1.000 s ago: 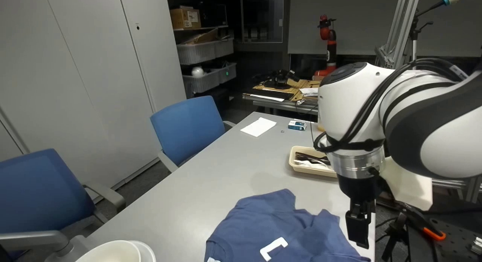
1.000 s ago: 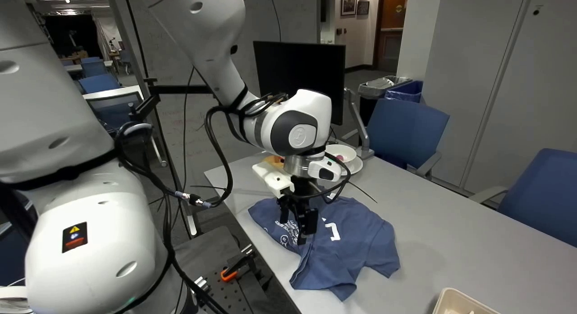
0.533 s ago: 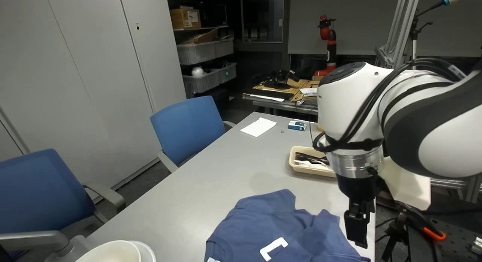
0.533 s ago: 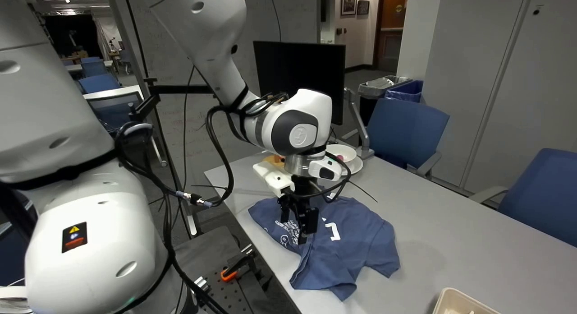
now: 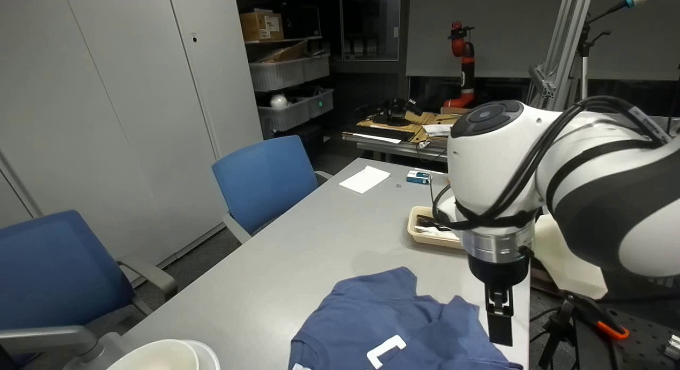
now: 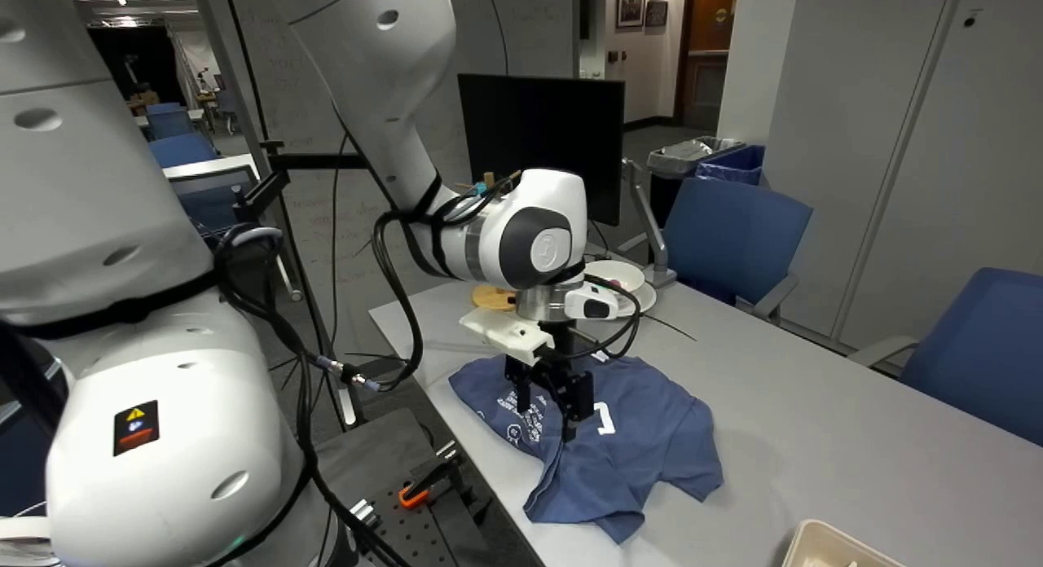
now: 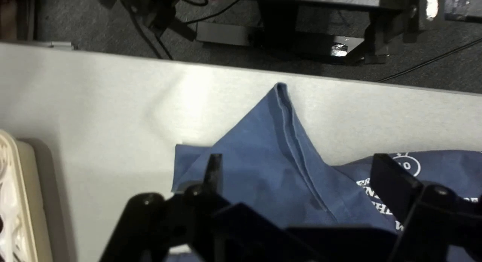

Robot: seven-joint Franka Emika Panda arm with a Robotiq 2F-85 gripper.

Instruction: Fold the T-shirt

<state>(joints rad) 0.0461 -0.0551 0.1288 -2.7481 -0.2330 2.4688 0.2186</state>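
The blue T-shirt (image 5: 393, 311) with white printing lies spread and wrinkled on the table in both exterior views (image 6: 672, 437). In the wrist view, one corner of the T-shirt (image 7: 248, 153) points toward the table edge, with a doubled hem running down from its tip. My gripper (image 7: 297, 156) is open, with its fingers wide apart and only cloth seen beyond the gap. In an exterior view, the gripper (image 6: 546, 423) points down over the T-shirt near the table's robot-side edge. It appears to be above the cloth; contact is not visible. The black hand hides part of the T-shirt.
A beige tray (image 5: 433, 243) with utensils stands beyond the T-shirt, also at the left of the wrist view (image 7: 31, 201). A white bowl (image 6: 617, 275) on a plate and a monitor (image 6: 542, 147) stand at the other end. The table edge (image 7: 241, 67) runs close to the shirt corner.
The hand has turned about its vertical axis and shifted slightly. In one exterior view its fingers now line up one behind another. The upper arm sits a little lower. The T-shirt has not moved.
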